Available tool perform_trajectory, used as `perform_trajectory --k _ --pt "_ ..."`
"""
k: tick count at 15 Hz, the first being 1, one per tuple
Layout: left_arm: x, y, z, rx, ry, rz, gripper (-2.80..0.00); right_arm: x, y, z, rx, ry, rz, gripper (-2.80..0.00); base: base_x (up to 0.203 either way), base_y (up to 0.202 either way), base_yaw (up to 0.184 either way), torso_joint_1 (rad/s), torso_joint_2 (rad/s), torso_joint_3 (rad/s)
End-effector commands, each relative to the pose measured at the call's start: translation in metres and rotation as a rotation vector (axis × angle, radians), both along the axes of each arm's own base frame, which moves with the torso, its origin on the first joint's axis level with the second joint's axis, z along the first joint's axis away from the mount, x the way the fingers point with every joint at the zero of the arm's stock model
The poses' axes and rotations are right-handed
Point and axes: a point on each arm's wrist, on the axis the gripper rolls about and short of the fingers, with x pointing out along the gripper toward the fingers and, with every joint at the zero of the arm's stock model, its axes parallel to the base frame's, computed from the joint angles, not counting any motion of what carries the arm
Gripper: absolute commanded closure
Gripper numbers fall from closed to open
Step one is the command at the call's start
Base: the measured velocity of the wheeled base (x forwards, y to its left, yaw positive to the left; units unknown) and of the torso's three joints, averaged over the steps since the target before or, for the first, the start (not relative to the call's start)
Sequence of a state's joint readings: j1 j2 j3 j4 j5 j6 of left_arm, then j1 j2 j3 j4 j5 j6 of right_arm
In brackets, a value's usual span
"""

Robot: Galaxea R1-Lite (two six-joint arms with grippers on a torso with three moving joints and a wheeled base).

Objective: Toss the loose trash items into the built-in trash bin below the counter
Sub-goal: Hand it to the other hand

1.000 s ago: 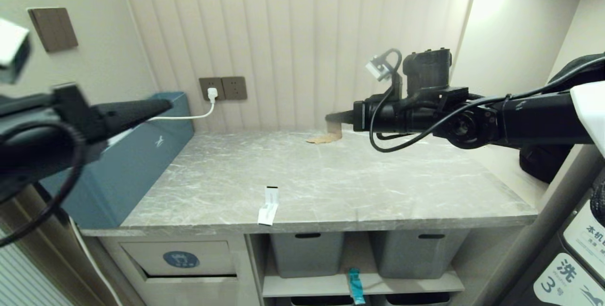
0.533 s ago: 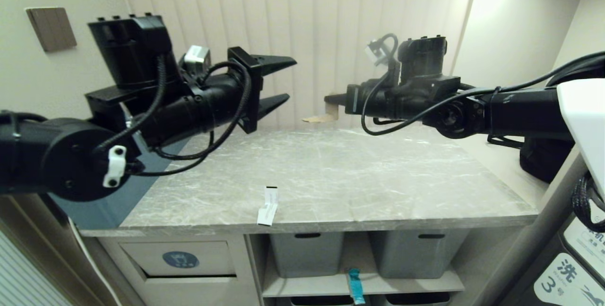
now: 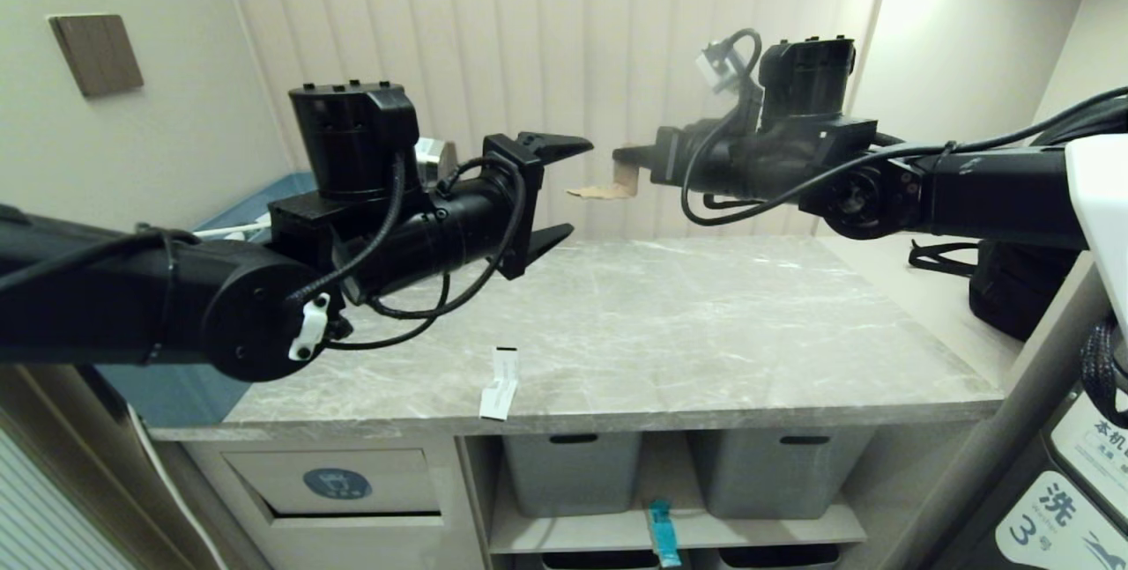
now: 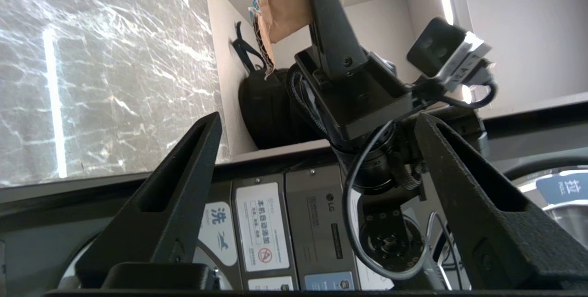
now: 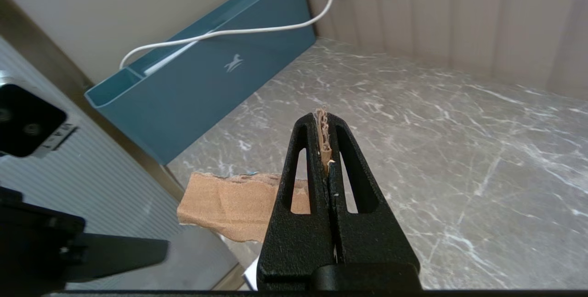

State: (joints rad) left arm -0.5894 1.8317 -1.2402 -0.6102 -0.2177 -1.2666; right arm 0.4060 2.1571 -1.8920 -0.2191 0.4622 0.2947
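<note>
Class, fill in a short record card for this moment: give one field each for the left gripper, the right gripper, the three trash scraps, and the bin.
left gripper: open, empty, raised above the counter, facing the right gripper
right gripper: shut on the tan cardboard piece, held in the air
white paper strip: lying at the counter's front edge
teal wrapper: on the shelf below the grey baskets
trash bin flap: under the counter at the left, blue oval sticker
</note>
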Motion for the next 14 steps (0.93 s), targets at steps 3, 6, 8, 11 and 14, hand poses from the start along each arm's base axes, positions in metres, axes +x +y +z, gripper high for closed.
perform_trajectory --k 3,6,8,11,14 --pt "0.010 -0.004 -0.002 -0.007 0.001 0.004 -2.80 -0.010 -0.002 0.014 0.013 -0.025 0.011 0.00 0.000 0.000 0.000 0.000 0.00 0.000" --pt "0.019 -0.008 0.002 -0.020 -0.018 0.010 -2.80 -0.018 -0.002 0.020 0.015 -0.033 0.020 0.00 0.000 0.000 0.000 0.000 0.00 0.000" --pt "0.020 -0.009 0.003 -0.022 -0.020 0.009 -2.80 -0.026 0.004 0.019 0.010 -0.024 0.041 0.00 0.000 0.000 0.000 0.000 0.00 0.000" --pt "0.020 -0.008 0.003 -0.024 -0.020 0.024 -2.80 -0.039 0.020 0.021 0.010 -0.021 0.087 0.00 0.000 0.000 0.000 0.000 0.00 0.000" --pt "0.019 -0.008 0.005 -0.027 -0.025 0.025 -2.80 -0.045 0.031 0.021 0.009 -0.022 0.112 0.00 0.000 0.000 0.000 0.000 0.00 0.000"
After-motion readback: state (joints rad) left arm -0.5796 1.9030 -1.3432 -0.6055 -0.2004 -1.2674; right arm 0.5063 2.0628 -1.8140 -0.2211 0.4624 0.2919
